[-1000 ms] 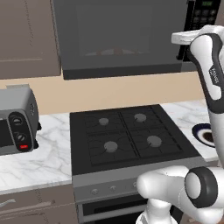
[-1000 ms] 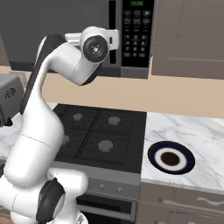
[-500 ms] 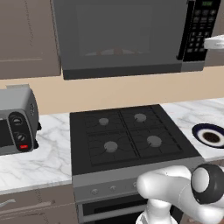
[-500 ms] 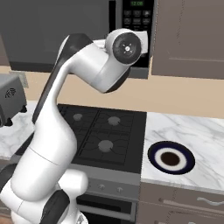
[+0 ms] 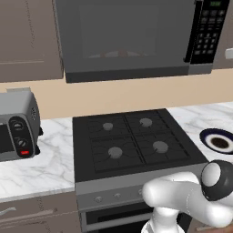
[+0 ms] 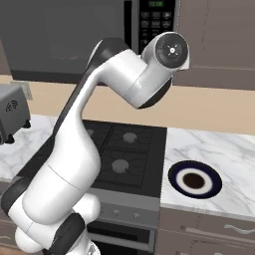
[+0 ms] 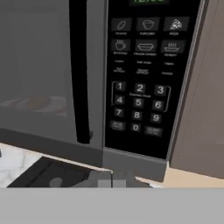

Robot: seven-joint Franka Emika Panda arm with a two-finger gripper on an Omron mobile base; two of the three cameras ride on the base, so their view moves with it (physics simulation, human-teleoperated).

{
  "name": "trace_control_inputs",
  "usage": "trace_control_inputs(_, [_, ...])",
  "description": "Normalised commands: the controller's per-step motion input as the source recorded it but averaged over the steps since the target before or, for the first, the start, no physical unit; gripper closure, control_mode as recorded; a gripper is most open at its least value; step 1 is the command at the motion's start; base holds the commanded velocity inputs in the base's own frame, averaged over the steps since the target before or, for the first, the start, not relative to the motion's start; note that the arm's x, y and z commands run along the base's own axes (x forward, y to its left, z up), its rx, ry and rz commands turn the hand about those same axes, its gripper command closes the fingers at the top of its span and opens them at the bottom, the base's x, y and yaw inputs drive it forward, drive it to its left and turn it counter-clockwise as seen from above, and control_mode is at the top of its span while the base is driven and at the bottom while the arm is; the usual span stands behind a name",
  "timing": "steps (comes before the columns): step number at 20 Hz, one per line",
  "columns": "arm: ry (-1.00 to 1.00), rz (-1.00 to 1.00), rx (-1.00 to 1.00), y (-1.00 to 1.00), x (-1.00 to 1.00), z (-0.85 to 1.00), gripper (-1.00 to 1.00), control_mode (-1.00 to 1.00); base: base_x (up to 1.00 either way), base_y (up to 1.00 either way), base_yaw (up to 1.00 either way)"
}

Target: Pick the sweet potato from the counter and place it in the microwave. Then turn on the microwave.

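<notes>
Nearest to us, our claw is closed tight with nothing between its tips; its dark tips cannot be made out clearly in the hand view. Just ahead of it stands the microwave (image 7: 87, 78), mounted above the stovetop (image 5: 132, 143), door shut. Its keypad panel (image 7: 142, 74) faces us squarely, the number buttons in rows and a green display at the top edge. The long black handle (image 7: 79, 70) runs upright beside the panel, between it and the windowed door.

Behind that window we see the sweet potato (image 7: 38, 103), a dim reddish-brown lump resting on the pale turntable plate (image 7: 54, 107) inside the microwave. Its long axis seems to lie crosswise to us, roughly along the door, though the dark glass blurs it too much to tell which end points where. The closed door stands between the claw and the potato. From the left base view the same reddish shape (image 5: 122, 53) shows faintly through the glass.

Below, the black four-burner stovetop sits between two stretches of the table (image 5: 32, 164). On the left stretch stands a silver toaster oven (image 5: 16, 125) with knobs. On the right stretch lies a dark blue-rimmed plate (image 6: 194, 179), near the stovetop's edge but apart from it. Brown cabinets (image 6: 219, 35) hang just beside the microwave.
</notes>
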Motion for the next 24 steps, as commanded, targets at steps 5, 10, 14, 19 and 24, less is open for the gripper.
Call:
trace_control_inputs(5, [0.06, -0.07, 0.01, 0.00, 0.06, -0.26, 1.00, -1.00, 0.00, 0.00, 0.00])
trace_control_inputs(10, [0.05, -0.13, 0.02, 0.00, 0.26, -0.14, 1.00, -1.00, 0.00, 0.00, 0.00])
trace_control_inputs(14, [0.05, -0.12, 0.04, 0.00, 0.35, -0.01, 1.00, -1.00, 0.00, 0.00, 0.00])
trace_control_inputs(19, [0.06, -0.04, 0.06, 0.00, 0.23, 0.00, 1.00, -1.00, 0.00, 0.00, 0.00])
trace_control_inputs(24, [0.02, 0.00, 0.04, -0.03, 0.24, 0.00, 1.00, -1.00, 0.00, 0.00, 0.00])
